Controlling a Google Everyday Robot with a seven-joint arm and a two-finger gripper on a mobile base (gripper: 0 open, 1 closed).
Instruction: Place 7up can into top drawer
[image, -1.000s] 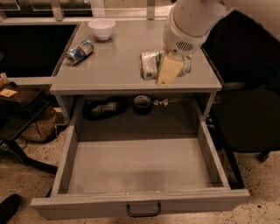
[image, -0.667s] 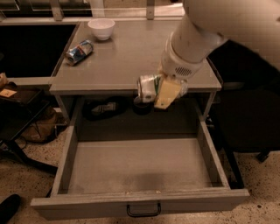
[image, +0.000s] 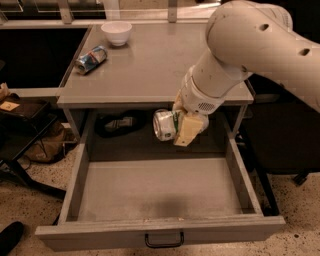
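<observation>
My gripper (image: 181, 126) is shut on the 7up can (image: 165, 124), a white and pale green can held on its side with its silver end facing left. It hangs in front of the counter's front edge, above the back part of the open top drawer (image: 160, 192). The drawer is pulled fully out, wide and grey, with a small black handle (image: 164, 241) on its front panel. The drawer's floor is bare. My big white arm (image: 240, 45) reaches in from the upper right.
A grey counter (image: 150, 65) stands above the drawer. On it lie a blue-and-silver can (image: 91, 59) on its side and a white bowl (image: 116, 32) at the back left. Dark objects (image: 120, 123) sit in the recess behind the drawer. Black furniture stands on both sides.
My gripper has carried the 7up can forward off the countertop and down, from above the counter's right front to over the back of the open drawer.
</observation>
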